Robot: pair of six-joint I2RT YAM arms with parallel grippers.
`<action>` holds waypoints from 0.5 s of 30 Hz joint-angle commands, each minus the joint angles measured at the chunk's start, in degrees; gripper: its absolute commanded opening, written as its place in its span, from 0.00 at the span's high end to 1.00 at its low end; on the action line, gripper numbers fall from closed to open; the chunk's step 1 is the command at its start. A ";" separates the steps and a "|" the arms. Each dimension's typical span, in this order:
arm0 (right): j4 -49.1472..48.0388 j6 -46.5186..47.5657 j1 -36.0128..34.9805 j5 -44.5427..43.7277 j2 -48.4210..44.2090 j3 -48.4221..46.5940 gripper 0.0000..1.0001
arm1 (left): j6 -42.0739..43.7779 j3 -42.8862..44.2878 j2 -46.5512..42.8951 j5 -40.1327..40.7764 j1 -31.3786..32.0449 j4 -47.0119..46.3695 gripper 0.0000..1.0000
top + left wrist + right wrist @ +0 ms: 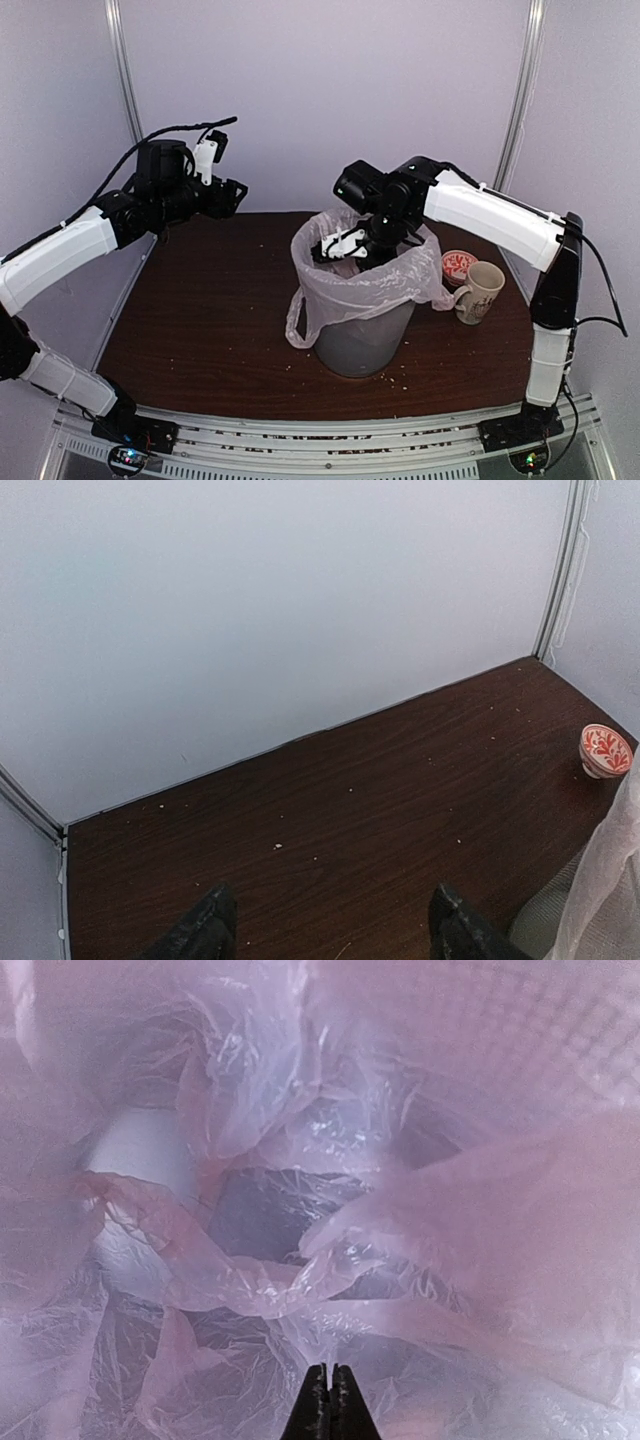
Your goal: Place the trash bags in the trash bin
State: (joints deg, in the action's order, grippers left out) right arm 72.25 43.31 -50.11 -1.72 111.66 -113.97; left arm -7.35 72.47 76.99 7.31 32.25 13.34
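The grey see-through trash bin (362,340) stands mid-table. A pinkish-white trash bag (370,285) lines it, with its edge folded over the rim and a loop handle hanging down the left side. My right gripper (345,245) reaches down into the bin's mouth. In the right wrist view it (330,1370) is shut in front of the bag's wrinkled film (260,1290). My left gripper (235,195) hovers at the back left, away from the bin. It (330,920) stands open over bare table, with the bag's edge (610,880) at the far right.
A cream patterned mug (482,290) stands right of the bin, with a small red-patterned bowl (457,265) (604,750) just behind it. White walls close in the back and sides. Crumbs dot the dark wooden table (210,300).
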 commanded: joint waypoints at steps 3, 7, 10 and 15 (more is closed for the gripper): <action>0.21 0.60 -0.65 2.14 -0.31 -0.86 1.00 | 0.63 -0.57 0.00 0.69 -0.01 -2.62 0.33; -7.06 -2.29 -0.61 6.99 -6.20 7.09 1.00 | 0.85 -0.57 0.30 0.75 -0.04 -2.62 0.33; -16.15 -6.83 -0.39 6.51 -11.56 13.14 1.00 | 0.85 -0.50 0.60 0.29 -0.08 -2.62 0.33; -28.50 -12.08 -0.40 8.63 -19.45 19.87 1.00 | 0.62 -0.48 0.79 -0.14 -0.04 -2.62 0.33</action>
State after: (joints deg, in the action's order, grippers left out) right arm 56.45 36.97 -50.37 4.32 98.83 -95.96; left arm -7.31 72.47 77.32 7.64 32.25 13.37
